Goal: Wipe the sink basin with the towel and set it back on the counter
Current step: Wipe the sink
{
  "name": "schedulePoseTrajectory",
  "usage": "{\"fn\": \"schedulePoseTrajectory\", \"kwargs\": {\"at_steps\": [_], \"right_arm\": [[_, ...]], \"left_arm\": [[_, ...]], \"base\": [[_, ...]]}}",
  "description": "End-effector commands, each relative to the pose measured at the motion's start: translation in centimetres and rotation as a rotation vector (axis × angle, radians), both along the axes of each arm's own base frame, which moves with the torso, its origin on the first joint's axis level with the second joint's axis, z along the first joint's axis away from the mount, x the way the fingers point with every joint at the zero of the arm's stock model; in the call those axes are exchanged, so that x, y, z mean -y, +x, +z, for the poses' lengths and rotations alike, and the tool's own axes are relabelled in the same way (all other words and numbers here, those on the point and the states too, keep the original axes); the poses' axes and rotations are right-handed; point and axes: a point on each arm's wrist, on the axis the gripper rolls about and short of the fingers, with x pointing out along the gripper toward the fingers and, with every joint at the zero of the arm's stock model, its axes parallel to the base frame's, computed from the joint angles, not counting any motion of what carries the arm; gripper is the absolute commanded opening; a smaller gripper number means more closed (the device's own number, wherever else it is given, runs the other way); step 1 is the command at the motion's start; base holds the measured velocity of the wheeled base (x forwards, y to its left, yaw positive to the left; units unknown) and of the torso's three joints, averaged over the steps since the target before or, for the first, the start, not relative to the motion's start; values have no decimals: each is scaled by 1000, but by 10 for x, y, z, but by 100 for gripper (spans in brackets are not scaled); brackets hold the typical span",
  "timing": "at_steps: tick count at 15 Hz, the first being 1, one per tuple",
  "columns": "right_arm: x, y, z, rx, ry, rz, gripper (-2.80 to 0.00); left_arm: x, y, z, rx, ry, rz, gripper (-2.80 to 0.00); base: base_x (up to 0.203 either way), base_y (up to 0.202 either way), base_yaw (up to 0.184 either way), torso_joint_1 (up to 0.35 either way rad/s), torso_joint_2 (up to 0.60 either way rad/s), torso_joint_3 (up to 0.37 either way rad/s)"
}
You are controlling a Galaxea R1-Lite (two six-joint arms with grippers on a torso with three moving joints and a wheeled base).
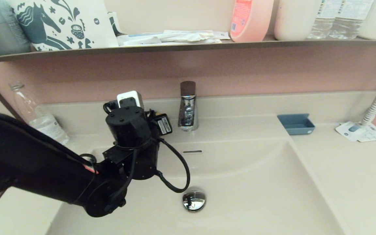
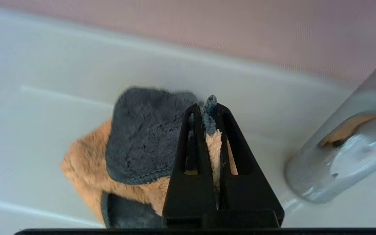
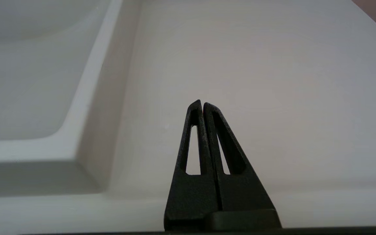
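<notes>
The towel (image 2: 83,163) is fluffy orange-tan with a grey-blue side. It hangs bunched from my left gripper (image 2: 207,109), which is shut on a fold of it. It is at the pale ledge behind the sink basin (image 1: 256,182), left of the tap. In the head view the left arm's wrist (image 1: 129,130) hides both the towel and the fingers. The drain plug (image 1: 193,200) and overflow slot (image 1: 192,151) show in the basin. My right gripper (image 3: 202,103) is shut on nothing, low over the counter (image 3: 256,65) right of the basin, out of the head view.
The chrome tap (image 1: 187,107) stands at the back centre, close to the towel in the left wrist view (image 2: 344,153). A clear bottle (image 1: 39,114) stands back left. A blue dish (image 1: 295,124) and paper packets (image 1: 361,131) lie on the right counter. A loaded shelf (image 1: 188,45) runs above.
</notes>
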Motion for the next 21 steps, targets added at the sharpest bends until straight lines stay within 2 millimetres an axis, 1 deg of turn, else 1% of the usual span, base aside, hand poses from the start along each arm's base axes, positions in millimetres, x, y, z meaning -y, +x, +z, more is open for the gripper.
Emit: {"fn": "schedulePoseTrajectory", "kwargs": {"at_steps": [1,4,6,8,10,12,14,18,21], "right_arm": [[0,0,0,-1,0,1,-280],[0,0,0,-1,0,1,-280],[0,0,0,-1,0,1,-280],[0,0,0,-1,0,1,-280],[0,0,0,-1,0,1,-280],[0,0,0,-1,0,1,-280],[0,0,0,-1,0,1,-280],[0,0,0,-1,0,1,-280],[0,0,0,-1,0,1,-280]], "left_arm": [[4,6,-13,-25,12,0,-280],[5,18,-29,-50,13,-19,-280],[10,25,-43,-73,2,-25,-280],[17,27,-53,-89,-10,-38,-280],[27,26,-69,-118,-19,-57,-280],[32,26,-77,-133,-21,-67,-280],[40,24,-74,-121,-32,-81,-280],[65,12,-68,-116,-31,-135,-280],[78,11,-65,-114,-31,-153,-280]], "base": [[0,0,0,0,0,0],[0,0,0,0,0,0],[0,0,0,0,0,0],[0,0,0,0,0,0],[0,0,0,0,0,0],[0,0,0,0,0,0],[0,0,0,0,0,0],[0,0,0,0,0,0],[0,0,0,0,0,0]]}}
